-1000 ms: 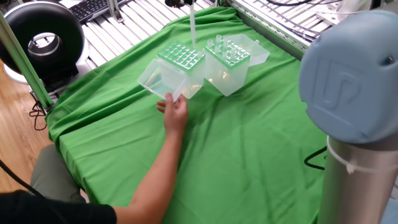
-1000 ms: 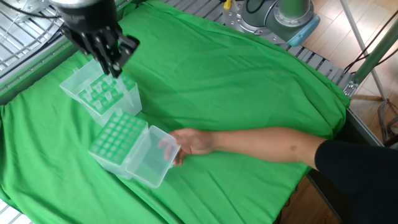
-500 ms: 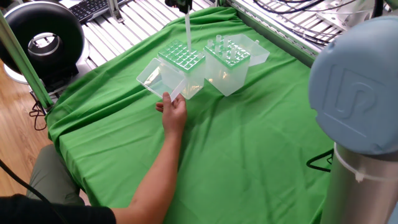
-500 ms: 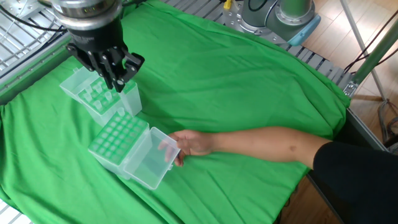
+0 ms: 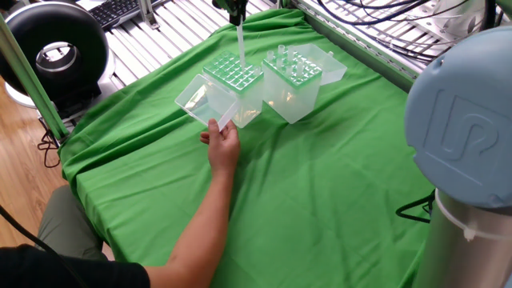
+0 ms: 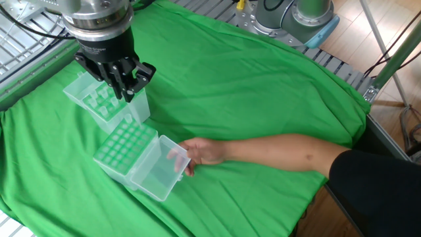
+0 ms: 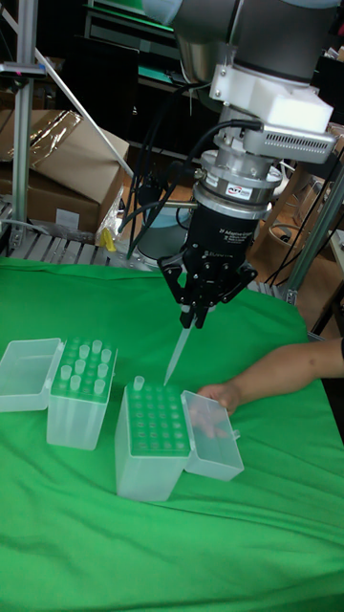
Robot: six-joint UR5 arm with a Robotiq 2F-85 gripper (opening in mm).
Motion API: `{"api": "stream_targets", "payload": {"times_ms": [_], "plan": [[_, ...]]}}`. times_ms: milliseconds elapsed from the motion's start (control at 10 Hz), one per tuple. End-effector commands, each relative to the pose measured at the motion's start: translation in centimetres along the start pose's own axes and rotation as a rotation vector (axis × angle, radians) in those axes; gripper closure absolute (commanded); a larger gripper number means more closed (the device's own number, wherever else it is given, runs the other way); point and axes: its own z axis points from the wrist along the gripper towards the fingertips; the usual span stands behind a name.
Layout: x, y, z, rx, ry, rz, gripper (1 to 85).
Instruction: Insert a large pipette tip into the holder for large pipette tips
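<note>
One large pipette tip is pinched in my gripper, poised above the holder for large pipette tips; next I must line it up with a free hole and lower it.

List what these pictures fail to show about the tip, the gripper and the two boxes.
- Gripper: cut off by the top edge in one fixed view.
- Pipette tip: hidden under the gripper in the other fixed view.
- Which hole of the nearer box the tip's point is above: too small.
- Person's hand: its fingers are blurred behind the clear lid.

Two tip boxes, one held pipette tip, one person's hand.
</note>
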Motion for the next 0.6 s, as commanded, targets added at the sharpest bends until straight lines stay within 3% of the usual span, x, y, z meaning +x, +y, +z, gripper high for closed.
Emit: {"api": "stream_targets", "payload": {"times_ms": [0, 500], "plan": [[-0.09, 0.20, 0.19, -0.011, -0.010, -0.001, 84.7], [-0.07, 0.07, 0.53, -0.012, -0.018, 0.000, 84.7]]}}
